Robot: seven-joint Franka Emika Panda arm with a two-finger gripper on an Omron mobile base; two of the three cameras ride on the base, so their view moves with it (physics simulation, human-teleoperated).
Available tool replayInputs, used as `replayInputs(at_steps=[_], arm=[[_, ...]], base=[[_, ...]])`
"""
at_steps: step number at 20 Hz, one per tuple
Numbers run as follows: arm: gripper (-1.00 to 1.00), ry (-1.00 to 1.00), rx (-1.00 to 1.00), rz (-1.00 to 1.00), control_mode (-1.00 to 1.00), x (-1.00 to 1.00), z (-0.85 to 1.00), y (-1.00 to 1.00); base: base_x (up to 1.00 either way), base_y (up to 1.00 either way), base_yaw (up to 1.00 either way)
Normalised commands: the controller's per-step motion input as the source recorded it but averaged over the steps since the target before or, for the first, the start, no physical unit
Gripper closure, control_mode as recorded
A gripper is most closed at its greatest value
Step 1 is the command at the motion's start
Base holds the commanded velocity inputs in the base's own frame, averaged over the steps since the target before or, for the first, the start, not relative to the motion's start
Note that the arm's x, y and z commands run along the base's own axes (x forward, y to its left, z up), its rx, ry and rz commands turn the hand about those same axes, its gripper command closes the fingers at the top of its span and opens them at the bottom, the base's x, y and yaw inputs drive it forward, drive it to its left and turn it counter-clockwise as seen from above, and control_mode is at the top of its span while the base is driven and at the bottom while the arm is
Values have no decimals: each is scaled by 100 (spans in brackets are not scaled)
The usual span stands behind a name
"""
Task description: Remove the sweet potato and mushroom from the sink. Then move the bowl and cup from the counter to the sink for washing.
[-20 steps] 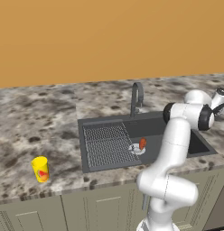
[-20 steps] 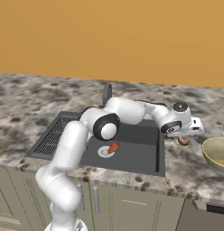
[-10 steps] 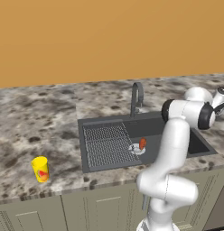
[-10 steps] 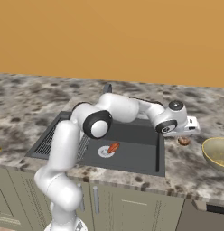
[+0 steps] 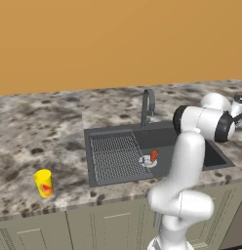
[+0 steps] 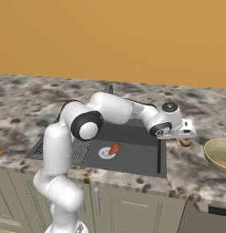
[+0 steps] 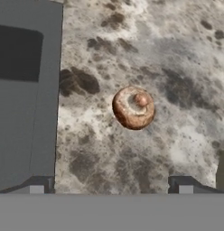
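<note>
The brown mushroom (image 7: 133,108) lies on the granite counter just right of the sink (image 6: 133,132), also seen as the mushroom (image 6: 185,142) in the right base view. My gripper (image 6: 186,135) hovers directly above it, open, with nothing between its fingertips (image 7: 39,186). The orange-red sweet potato (image 6: 114,149) rests on the round drain inside the basin, the sweet potato (image 5: 153,155) showing there too. The tan-gold bowl (image 6: 218,154) stands on the counter right of the mushroom. Far to the left of the sink (image 5: 113,156), the yellow cup (image 5: 43,183) stands upright near the counter's front edge.
The grey arched faucet (image 5: 148,105) rises behind the basin. A ribbed drainer grid (image 5: 115,156) fills the sink's left half. My arm reaches across the basin from the left. The sink's raised rim (image 7: 46,99) runs beside the mushroom.
The hand stays over the mushroom with jaws open while the arm's elbow swings a little to the left. The mushroom, sweet potato, bowl and cup have not moved.
</note>
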Motion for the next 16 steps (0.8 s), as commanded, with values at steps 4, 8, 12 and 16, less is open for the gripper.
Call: replayInputs(at_steps=[4, 8, 12, 16], arm=[[-100, 0, 0, -5, -100, -27, 5, 39], [-100, 0, 0, -4, -100, -26, 6, 40], [-100, 0, 0, -3, -100, -22, 13, 37], [-100, 0, 0, -2, -100, -18, 16, 39]], base=[[0, 0, 0], [0, 0, 0], [0, 0, 0], [0, 0, 0]])
